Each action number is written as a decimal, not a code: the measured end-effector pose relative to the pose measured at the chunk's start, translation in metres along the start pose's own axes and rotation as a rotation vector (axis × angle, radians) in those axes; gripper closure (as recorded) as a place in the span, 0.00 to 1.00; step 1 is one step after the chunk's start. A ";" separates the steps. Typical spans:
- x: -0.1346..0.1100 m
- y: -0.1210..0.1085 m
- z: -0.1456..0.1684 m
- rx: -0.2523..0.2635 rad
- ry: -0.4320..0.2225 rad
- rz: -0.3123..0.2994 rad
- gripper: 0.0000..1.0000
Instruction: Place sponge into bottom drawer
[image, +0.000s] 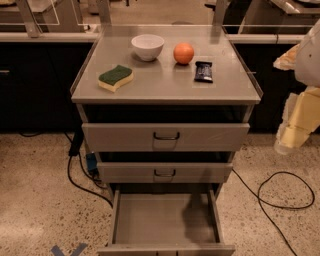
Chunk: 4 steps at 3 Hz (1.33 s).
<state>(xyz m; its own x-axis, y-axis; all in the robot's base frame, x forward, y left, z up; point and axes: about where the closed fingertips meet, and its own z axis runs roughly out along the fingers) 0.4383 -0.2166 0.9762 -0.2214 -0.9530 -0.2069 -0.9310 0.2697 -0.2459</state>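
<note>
The sponge (115, 77), yellow foam with a dark green scrub top, lies on the left part of the grey cabinet top (165, 85). The bottom drawer (150, 220) is pulled out wide and its plain grey floor is bare. The gripper (295, 132) hangs at the right edge of the view, beside the cabinet and higher than its top, far from the sponge. It holds nothing that I can see.
On the cabinet top stand a white bowl (147, 47), an orange ball (183, 53) and a dark snack packet (203, 71). The two upper drawers (166, 136) are shut. Black cables (280, 200) lie on the speckled floor on both sides.
</note>
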 end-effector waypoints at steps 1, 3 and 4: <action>-0.001 -0.001 0.001 0.002 -0.001 -0.001 0.00; -0.033 -0.049 0.040 0.009 -0.030 -0.088 0.00; -0.059 -0.074 0.067 -0.015 -0.064 -0.151 0.00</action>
<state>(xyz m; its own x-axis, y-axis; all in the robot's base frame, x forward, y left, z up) 0.5398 -0.1712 0.9426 -0.0605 -0.9717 -0.2283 -0.9567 0.1217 -0.2644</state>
